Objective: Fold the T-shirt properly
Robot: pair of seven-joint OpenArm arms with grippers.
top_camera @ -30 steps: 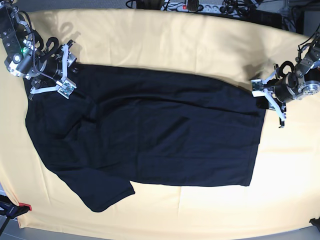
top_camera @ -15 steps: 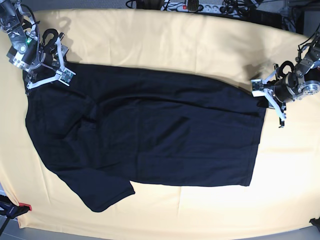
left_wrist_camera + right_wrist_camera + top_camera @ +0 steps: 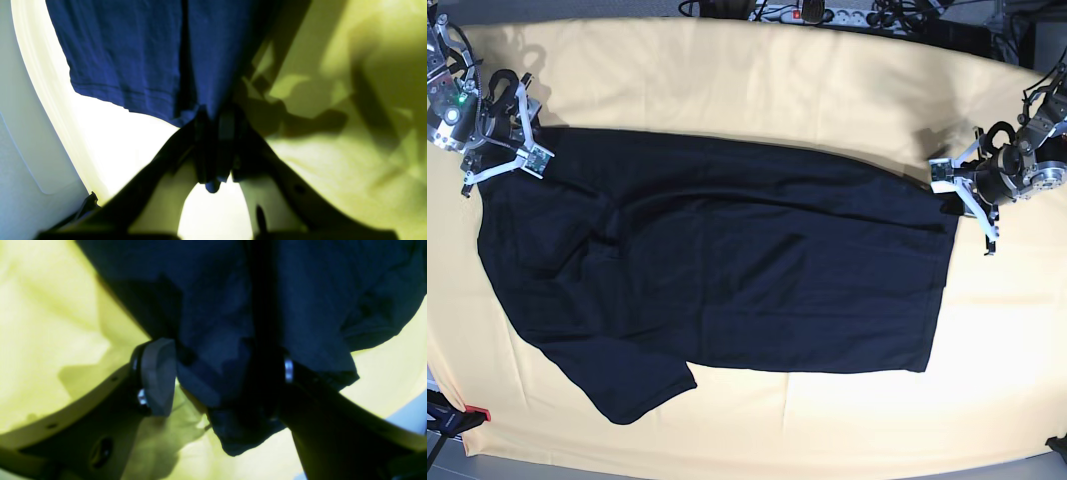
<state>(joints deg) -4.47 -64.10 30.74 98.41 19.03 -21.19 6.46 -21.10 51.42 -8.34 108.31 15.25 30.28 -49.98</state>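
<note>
The black T-shirt (image 3: 727, 260) lies spread flat on the yellow table (image 3: 757, 80), one sleeve pointing to the front left. At the right end of the base view, my left gripper (image 3: 949, 190) is shut on the hem corner; the left wrist view shows the jaws (image 3: 217, 123) pinching a fold of the fabric (image 3: 133, 50). My right gripper (image 3: 515, 150) sits at the shirt's far left corner. In the right wrist view its jaws (image 3: 222, 373) stand wide open, with bunched dark fabric (image 3: 217, 306) lying between the grey pad (image 3: 158, 373) and the other finger.
A power strip and cables (image 3: 812, 12) lie along the back edge. A small red item (image 3: 477, 413) sits at the front left corner. The table's edge (image 3: 50, 100) runs close beside the held hem in the left wrist view.
My right arm has moved left and slightly back, from over the shirt's shoulder to its far left corner. The left gripper has closed a little tighter on the hem. The shirt has barely shifted.
</note>
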